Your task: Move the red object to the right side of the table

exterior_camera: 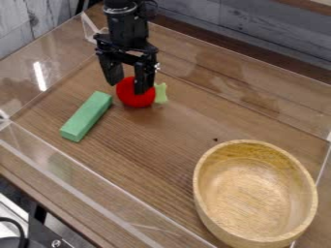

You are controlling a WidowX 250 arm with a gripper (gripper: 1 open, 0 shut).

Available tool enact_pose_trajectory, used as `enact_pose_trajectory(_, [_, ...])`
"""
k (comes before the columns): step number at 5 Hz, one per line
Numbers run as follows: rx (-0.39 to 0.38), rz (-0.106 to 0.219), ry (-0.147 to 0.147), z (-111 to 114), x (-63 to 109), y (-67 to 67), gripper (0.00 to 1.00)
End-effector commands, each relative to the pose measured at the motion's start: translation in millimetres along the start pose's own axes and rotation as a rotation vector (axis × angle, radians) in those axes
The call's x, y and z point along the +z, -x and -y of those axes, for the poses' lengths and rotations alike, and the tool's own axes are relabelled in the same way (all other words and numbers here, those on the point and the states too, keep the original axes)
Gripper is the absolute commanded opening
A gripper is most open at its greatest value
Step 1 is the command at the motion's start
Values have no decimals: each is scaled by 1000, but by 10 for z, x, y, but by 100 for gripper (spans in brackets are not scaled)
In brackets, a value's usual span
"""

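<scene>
The red object [135, 94] sits on the table [168, 136] in the left half, toward the far side, with its pale green leafy bit on the right. Directly above it is the gripper [128, 81] – black, pointing straight down, its fingers spread wide apart. One finger stands at the left edge of the fruit and the other comes down in front of its upper middle; whether they touch the fruit, I cannot tell. Just to the left and nearer to the camera lies a flat green block [87, 115], apart from the fruit. Well apart, in the near right corner, stands a round wooden bowl [255, 193] – nothing is in it
</scene>
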State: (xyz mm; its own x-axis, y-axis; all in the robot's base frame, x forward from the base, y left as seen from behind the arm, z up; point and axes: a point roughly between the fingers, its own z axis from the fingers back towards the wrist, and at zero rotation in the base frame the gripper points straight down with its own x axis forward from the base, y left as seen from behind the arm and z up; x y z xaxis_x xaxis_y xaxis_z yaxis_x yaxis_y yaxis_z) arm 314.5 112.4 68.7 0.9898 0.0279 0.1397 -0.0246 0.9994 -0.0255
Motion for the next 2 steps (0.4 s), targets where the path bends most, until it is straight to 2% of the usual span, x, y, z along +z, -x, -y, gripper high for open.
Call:
enact_pose_trajectory(1, [15,60,-23,-63,124,-120,100])
enact_pose_trajectory(2, [22,67,-24,-62,115,-139,100])
